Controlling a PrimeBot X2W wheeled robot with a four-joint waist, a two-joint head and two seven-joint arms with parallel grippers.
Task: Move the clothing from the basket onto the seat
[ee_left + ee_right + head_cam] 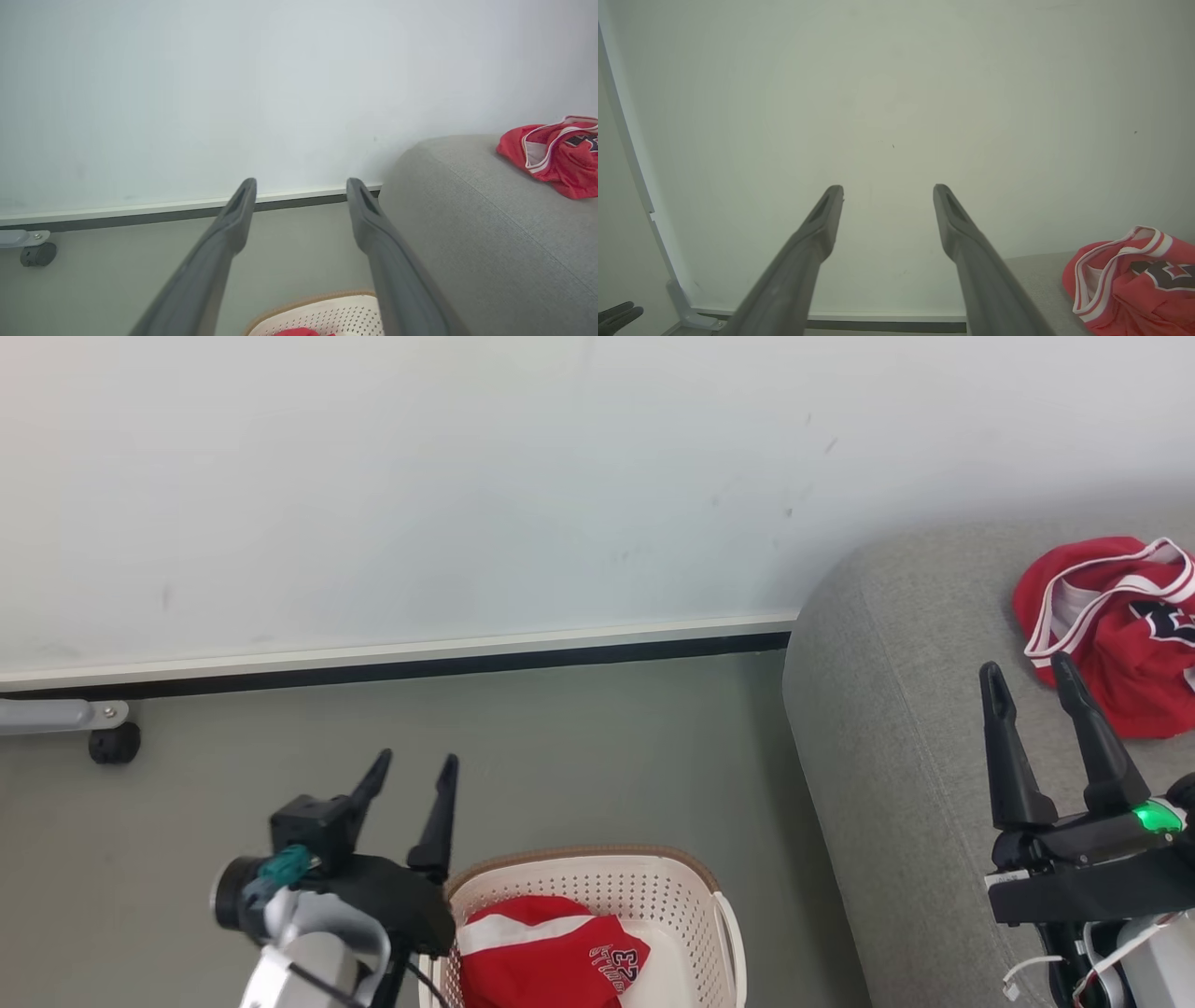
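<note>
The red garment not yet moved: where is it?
The garment lies in the basket at the head view's bottom centre, beside the left gripper, left of the sofa.

Red garment (1120,644) on the grey seat (896,737), basket (579,882) on the floor (579,747)

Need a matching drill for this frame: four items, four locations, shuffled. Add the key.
Items
1. basket
2. red garment printed "23"
3. red garment with dark logo
4. black caster wheel

Places
a. lying on the grey sofa
b. standing on the floor beside the sofa
c. inside the basket
d. far left, against the wall

Pairs: 1-b, 2-c, 3-a, 4-d
</note>
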